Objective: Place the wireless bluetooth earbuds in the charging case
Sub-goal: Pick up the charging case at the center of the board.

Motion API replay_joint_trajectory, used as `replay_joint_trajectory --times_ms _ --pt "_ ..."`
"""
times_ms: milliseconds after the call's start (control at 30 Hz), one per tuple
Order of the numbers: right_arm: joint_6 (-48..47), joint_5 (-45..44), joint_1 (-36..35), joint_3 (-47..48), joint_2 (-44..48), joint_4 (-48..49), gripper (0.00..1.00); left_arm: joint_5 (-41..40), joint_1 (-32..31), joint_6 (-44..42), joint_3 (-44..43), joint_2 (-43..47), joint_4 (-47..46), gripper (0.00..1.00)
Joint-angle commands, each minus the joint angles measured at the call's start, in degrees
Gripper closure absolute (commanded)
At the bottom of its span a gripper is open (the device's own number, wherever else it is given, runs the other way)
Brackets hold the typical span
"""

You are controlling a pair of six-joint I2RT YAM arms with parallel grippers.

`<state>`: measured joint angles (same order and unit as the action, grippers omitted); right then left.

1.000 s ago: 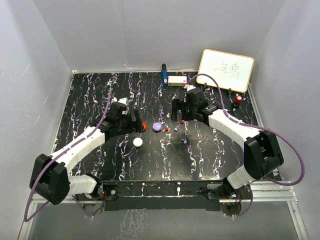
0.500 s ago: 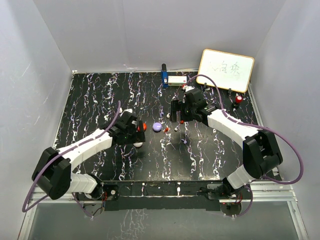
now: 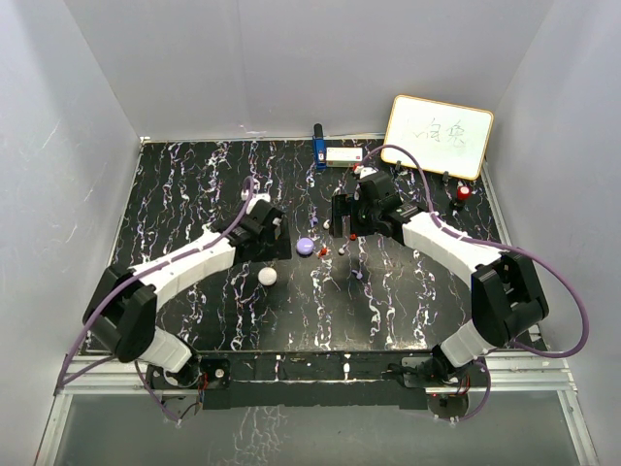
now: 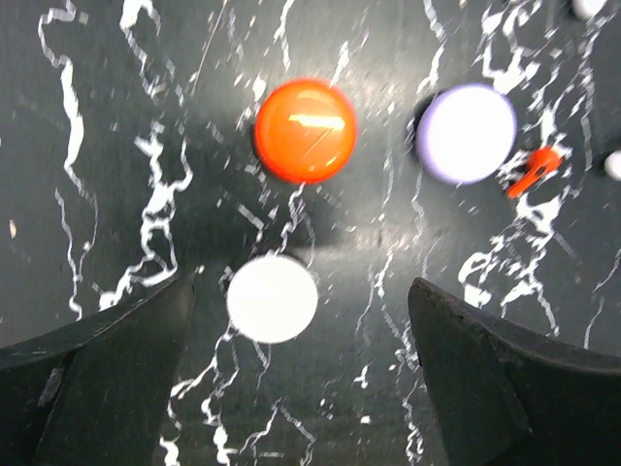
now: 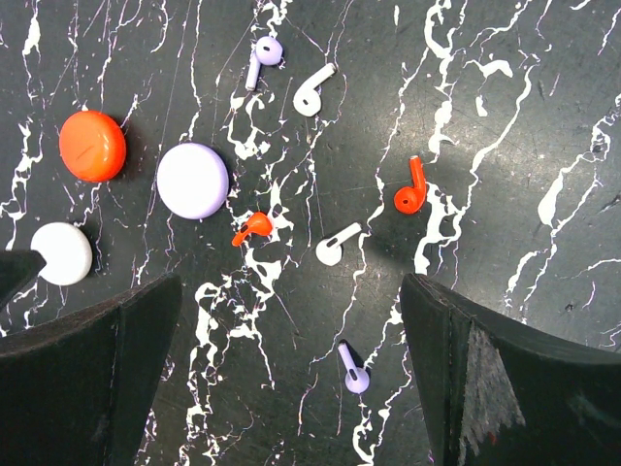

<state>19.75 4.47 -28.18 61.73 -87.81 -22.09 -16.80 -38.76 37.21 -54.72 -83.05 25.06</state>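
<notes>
Three shut round charging cases lie mid-table: orange (image 4: 305,130), purple (image 3: 305,247) and white (image 3: 267,276). My left gripper (image 3: 271,233) hovers open over them, hiding the orange one from the top view. In the left wrist view the white case (image 4: 273,298) lies just ahead of the wide-apart fingers (image 4: 505,383). Several loose earbuds lie right of the cases: orange (image 5: 252,228), orange (image 5: 411,192), white (image 5: 335,245), white (image 5: 312,92), purple (image 5: 262,56), purple (image 5: 352,371). My right gripper (image 3: 347,225) hangs open above them, holding nothing.
A whiteboard (image 3: 439,136) leans at the back right, with a red-capped object (image 3: 464,194) in front of it. A blue item (image 3: 319,148) and a small white box (image 3: 343,155) sit at the back edge. White walls enclose the black marbled table (image 3: 175,194).
My left gripper dipped toward the white case, then drew back toward the far side; it now covers the orange case and the white case shows fully. The right arm stayed put.
</notes>
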Motion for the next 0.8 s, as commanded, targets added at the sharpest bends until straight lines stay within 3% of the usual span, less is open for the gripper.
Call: replay_joint_trajectory --times_ms 0,433,767 --pt "-0.2 -0.3 -0.3 2.4 1.0 3.1 0.05 -0.8 0.8 -4.3 -5.2 -4.5 -0.9 0.09" --pt "-0.6 -0.3 -0.3 0.9 2.6 3.2 0.06 5.8 6.8 -9.0 -8.3 -11.7 -5.7 0.08" --pt "-4.1 -2.1 -8.3 8.3 -5.0 2.2 0.09 10.9 14.3 -5.4 -4.6 -1.3 -6.3 0.08"
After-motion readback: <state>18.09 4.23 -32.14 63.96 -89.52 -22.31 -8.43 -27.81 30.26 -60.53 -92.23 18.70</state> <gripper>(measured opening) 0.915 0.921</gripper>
